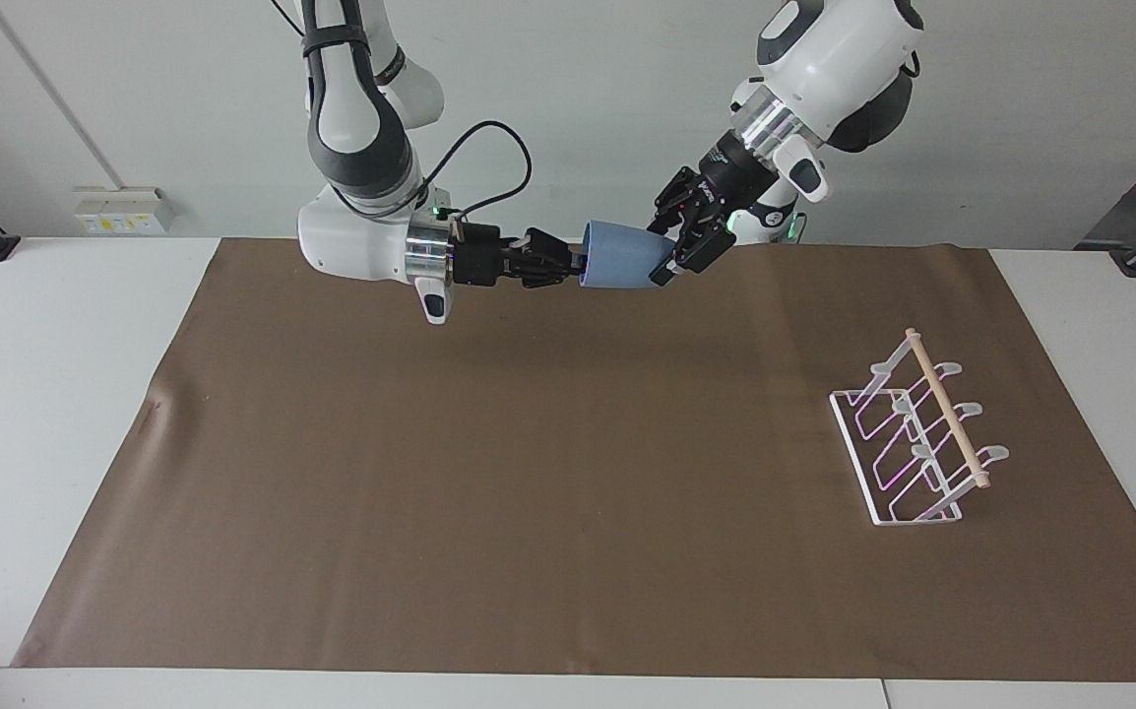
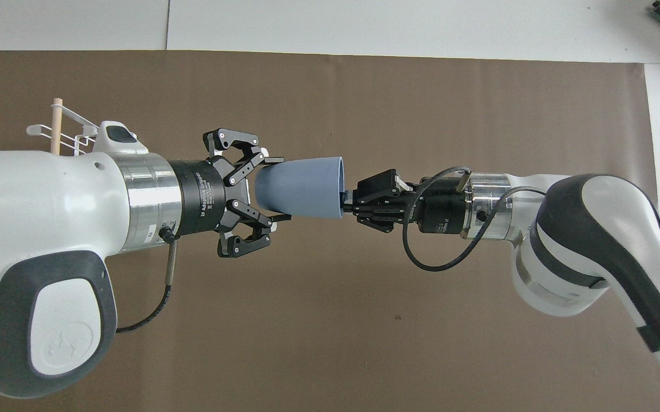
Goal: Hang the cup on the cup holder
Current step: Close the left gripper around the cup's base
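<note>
The light-blue cup (image 1: 622,256) hangs on its side in the air over the brown mat's edge nearest the robots, also seen in the overhead view (image 2: 301,187). My right gripper (image 1: 580,264) (image 2: 346,201) is shut on the cup's wide rim. My left gripper (image 1: 668,254) (image 2: 277,190) has its fingers closed around the cup's narrow base end. The white wire cup holder (image 1: 917,433) with its wooden dowel stands on the mat toward the left arm's end. In the overhead view the left arm hides most of the cup holder (image 2: 58,129).
A brown mat (image 1: 529,473) covers most of the white table (image 1: 56,394). A black cable (image 2: 433,263) loops from the right wrist.
</note>
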